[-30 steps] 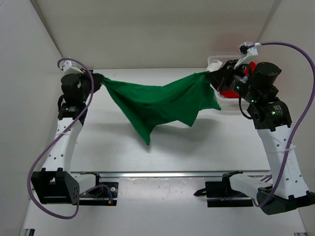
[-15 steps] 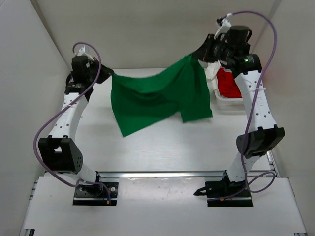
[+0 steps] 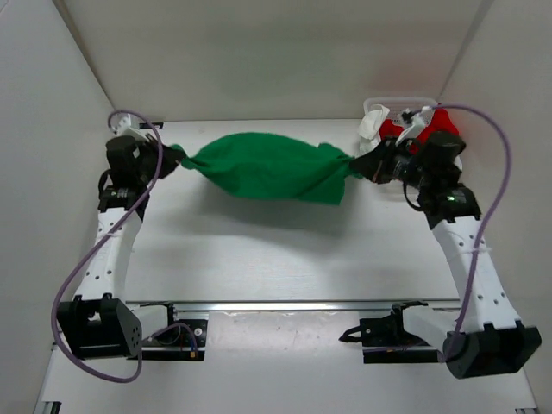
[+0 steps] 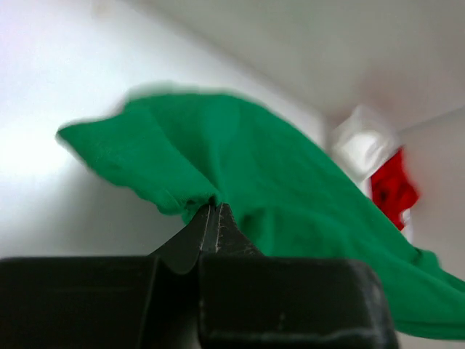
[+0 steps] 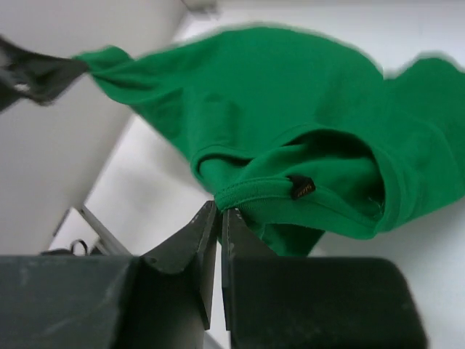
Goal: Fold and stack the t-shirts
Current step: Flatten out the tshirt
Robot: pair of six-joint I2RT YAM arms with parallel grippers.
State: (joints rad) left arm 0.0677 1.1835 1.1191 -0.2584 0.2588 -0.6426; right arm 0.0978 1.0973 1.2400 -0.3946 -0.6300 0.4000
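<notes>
The green t-shirt (image 3: 267,168) is stretched taut, bunched at both ends, left of the basket (image 3: 407,101), in which the red t-shirt (image 3: 444,118) and white t-shirt (image 3: 373,126) are heaped.

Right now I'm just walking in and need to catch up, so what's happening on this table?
The robot is holding the green t-shirt stretched out between its two hands over the table. The left hand is shut on one bunched end and the right hand is shut on the other. The shirt is not folded yet. The red t-shirt and the white t-shirt sit bunched in the basket at the far right corner.
</notes>
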